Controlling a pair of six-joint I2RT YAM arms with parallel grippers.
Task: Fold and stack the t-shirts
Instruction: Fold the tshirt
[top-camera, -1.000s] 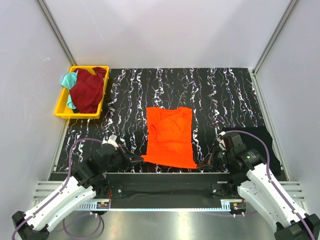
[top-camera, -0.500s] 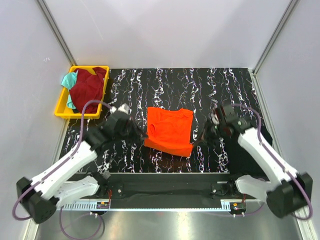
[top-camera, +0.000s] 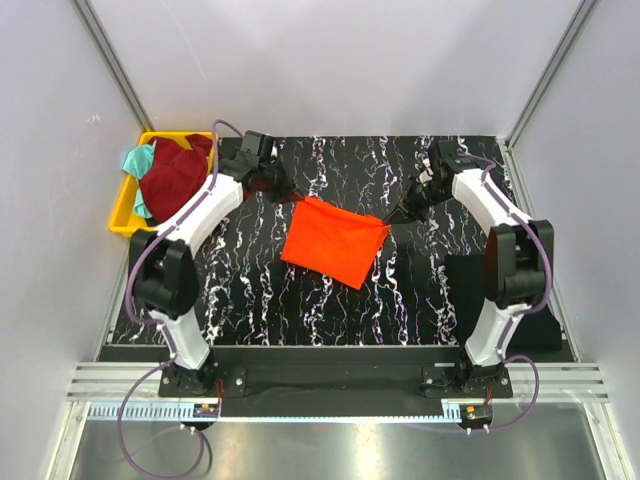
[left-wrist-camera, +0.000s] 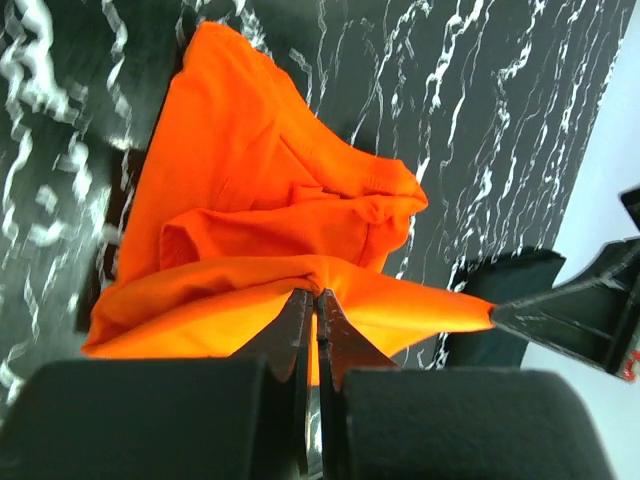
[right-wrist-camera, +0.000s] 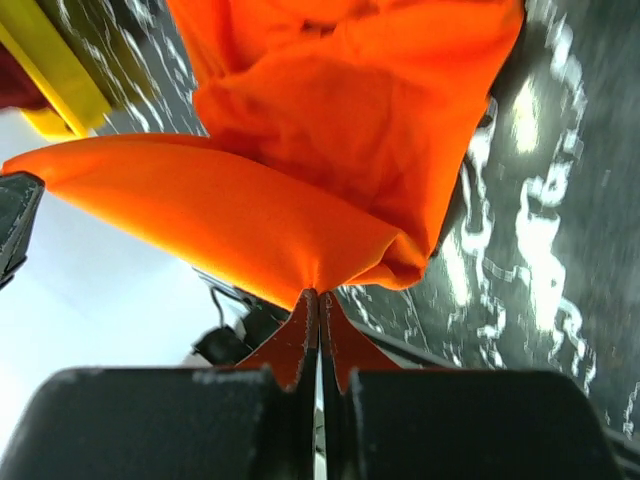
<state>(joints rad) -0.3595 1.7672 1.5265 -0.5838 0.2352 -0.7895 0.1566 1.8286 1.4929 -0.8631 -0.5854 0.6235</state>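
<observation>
**Orange shirt** (top-camera: 335, 240): mid-bench (top-camera: 250, 290), doubled over. Its far edge is raised and stretched taut between the two grippers, and the rest lies nearer the arm bases.
**Left gripper** (top-camera: 296, 198): fully closed, pinching the edge's left corner.
**Right gripper** (top-camera: 392, 216): fully closed, pinching the right corner.
**Axis:** the held edge runs left to right, with both arms equally near. It probably gets lowered and let go next.
**Maroon shirt** (top-camera: 172, 182), **teal shirt** (top-camera: 135, 160): heaped in the bin (top-camera: 125, 218), far left.
</observation>
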